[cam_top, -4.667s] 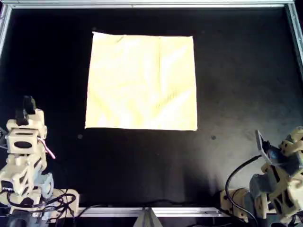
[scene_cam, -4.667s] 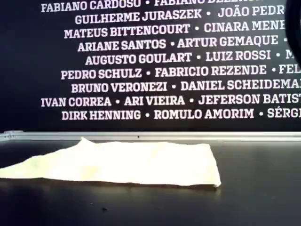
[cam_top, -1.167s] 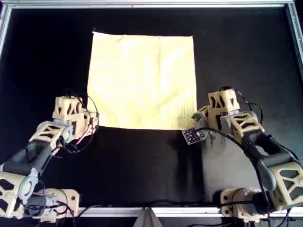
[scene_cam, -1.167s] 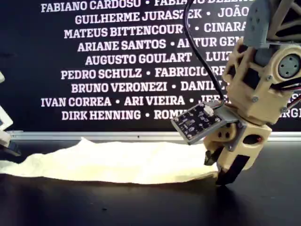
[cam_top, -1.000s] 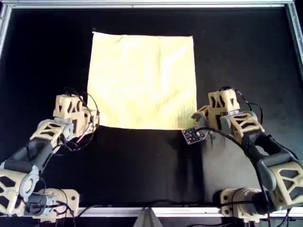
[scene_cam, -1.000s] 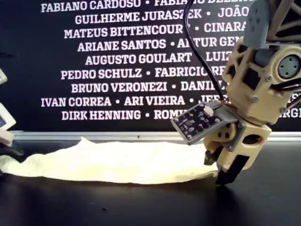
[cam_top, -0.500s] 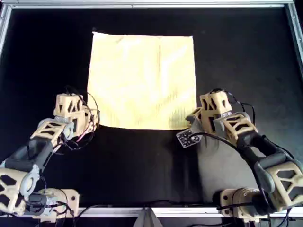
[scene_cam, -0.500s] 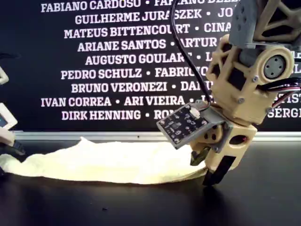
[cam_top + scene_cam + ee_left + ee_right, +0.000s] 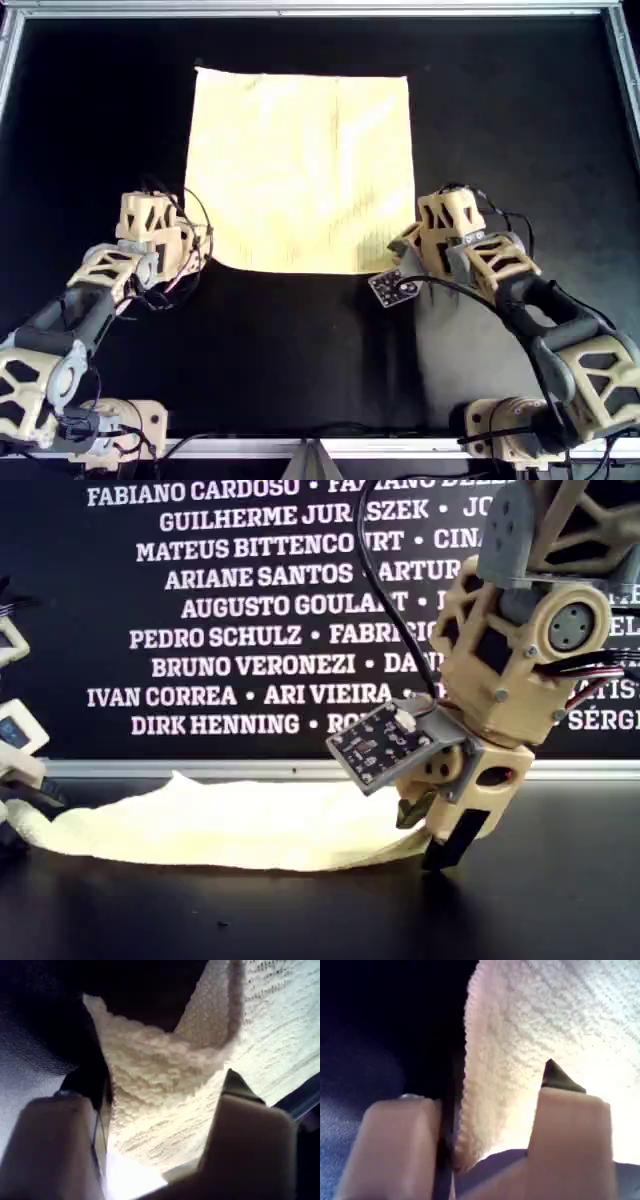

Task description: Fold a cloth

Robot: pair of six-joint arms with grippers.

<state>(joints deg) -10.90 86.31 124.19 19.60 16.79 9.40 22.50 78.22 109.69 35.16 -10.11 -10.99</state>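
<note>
The pale yellow cloth (image 9: 300, 170) lies flat on the black table, its near edge towards both arms. In the overhead view one arm's gripper (image 9: 205, 250) is at the cloth's near left corner and the other arm's gripper (image 9: 405, 245) is at its near right corner. The wrist views do not show which arm is which. My first gripper (image 9: 157, 1085) has bunched cloth (image 9: 165, 1125) between its jaws. My second gripper (image 9: 487, 1085) has a cloth (image 9: 520, 1035) edge between its jaws. In the exterior view the cloth (image 9: 230, 825) rises slightly into a gripper (image 9: 430, 835) at that view's right.
A metal frame rail (image 9: 300, 10) borders the black table (image 9: 500, 120). A small circuit board (image 9: 388, 287) hangs off the arm on the overhead view's right. A dark wall with white names (image 9: 250, 630) stands behind the table in the exterior view.
Both arms came in from the near corners to the cloth's near corners. In the last half second the gripper on the overhead right moved inward, and that cloth corner shifted and lifted slightly.
</note>
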